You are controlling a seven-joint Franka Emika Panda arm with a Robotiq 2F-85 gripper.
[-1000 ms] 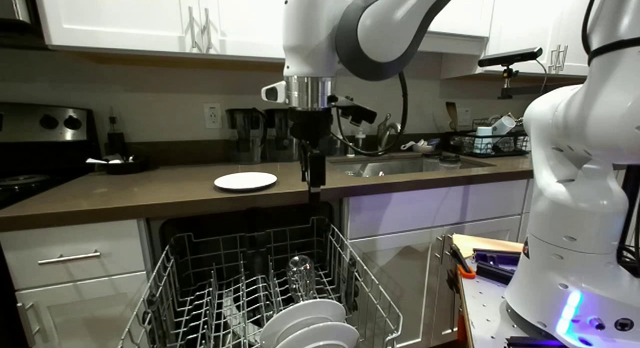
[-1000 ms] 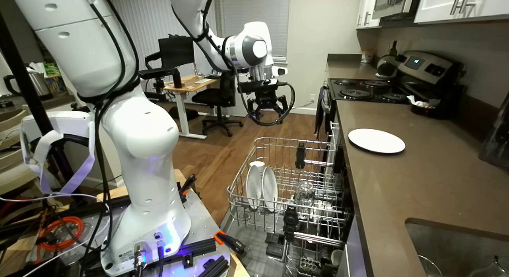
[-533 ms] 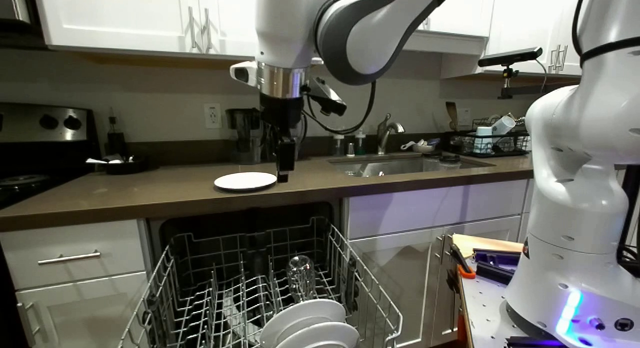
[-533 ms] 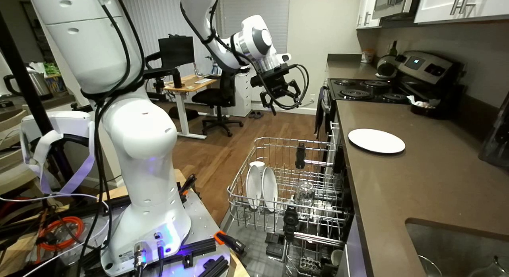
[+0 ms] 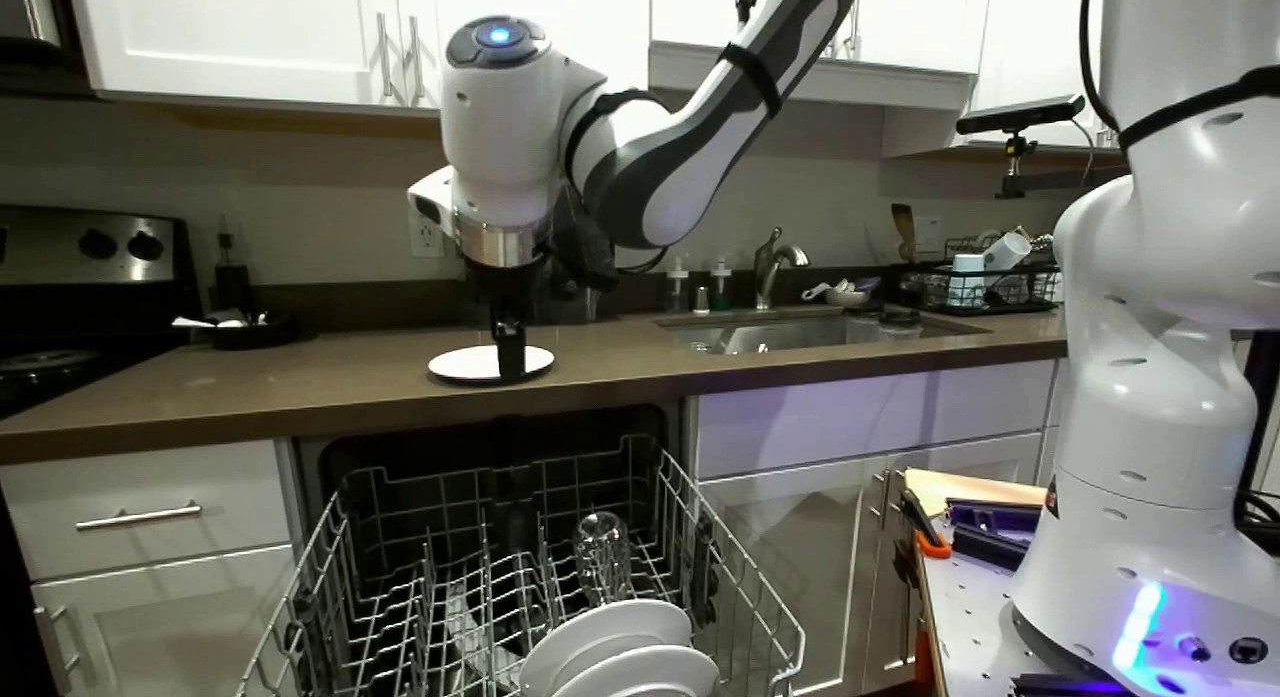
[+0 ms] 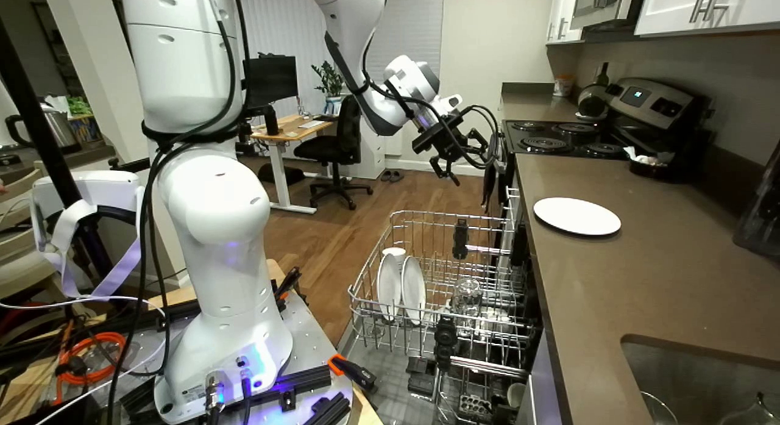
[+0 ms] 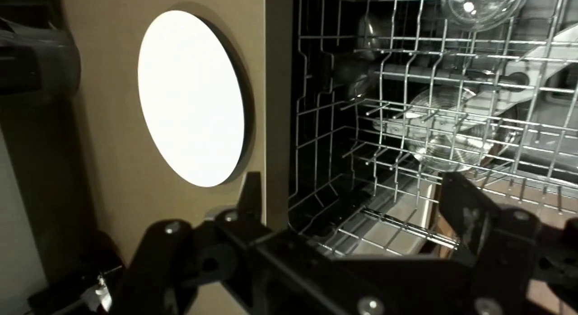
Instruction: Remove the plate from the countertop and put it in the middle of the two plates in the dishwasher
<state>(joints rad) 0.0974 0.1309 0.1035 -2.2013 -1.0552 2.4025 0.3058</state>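
Note:
The white plate lies flat on the brown countertop (image 6: pixel 658 278) near its front edge, in both exterior views (image 5: pixel 458 364) (image 6: pixel 577 216) and in the wrist view (image 7: pixel 192 98). My gripper (image 7: pixel 351 175) is open and empty, its fingers wide apart. In an exterior view the gripper (image 5: pixel 510 362) overlaps the plate, but another angle shows the gripper (image 6: pixel 474 163) apart from it, tilted, in front of the counter edge. The two plates (image 5: pixel 610 632) (image 6: pixel 414 289) stand upright side by side in the pulled-out rack of the dishwasher (image 5: pixel 400 442). They are out of the wrist view.
A clear glass (image 5: pixel 602 557) stands in the rack near the two plates. A stove (image 6: pixel 554 138) lies at the counter's far end. A sink (image 5: pixel 800 332) is set in the counter. A dark pan (image 5: pixel 250 332) sits by the stove. White upper cabinets (image 5: pixel 250 37) hang over the counter.
My arm has swung toward the counter and the plate. The gripper has moved left in an exterior view and tilted, its fingers still apart. The plates and rack have not moved.

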